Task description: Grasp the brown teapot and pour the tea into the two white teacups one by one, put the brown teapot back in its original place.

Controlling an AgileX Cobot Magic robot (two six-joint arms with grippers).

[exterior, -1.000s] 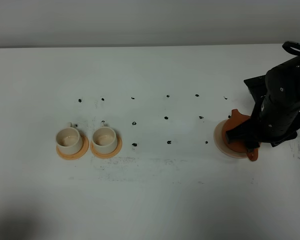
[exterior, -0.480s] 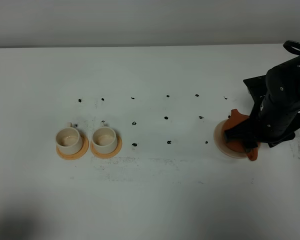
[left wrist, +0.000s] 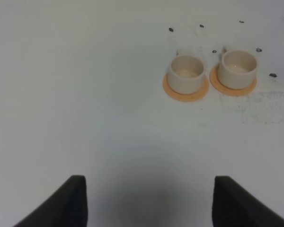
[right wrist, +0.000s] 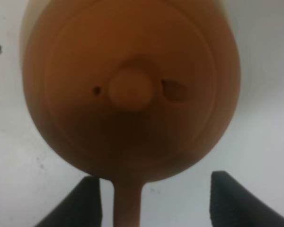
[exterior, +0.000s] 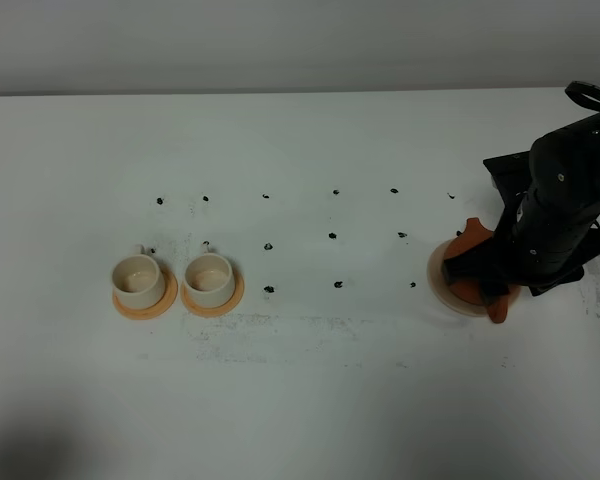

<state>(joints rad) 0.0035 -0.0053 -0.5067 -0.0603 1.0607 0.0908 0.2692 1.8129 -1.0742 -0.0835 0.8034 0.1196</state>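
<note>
Brown teapot [right wrist: 130,90] directly under right claw [right wrist: 154,201]

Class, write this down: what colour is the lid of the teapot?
The teapot lid is plain reddish-brown, matching the body. The right wrist view shows it best.

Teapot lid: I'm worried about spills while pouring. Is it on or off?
On. In the right wrist view the knobbed lid sits centred in the top of the brown teapot.

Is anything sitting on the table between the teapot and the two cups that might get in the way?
Nothing visible does: between the brown teapot and the two white teacups lies only bare table with small black marks.
</note>
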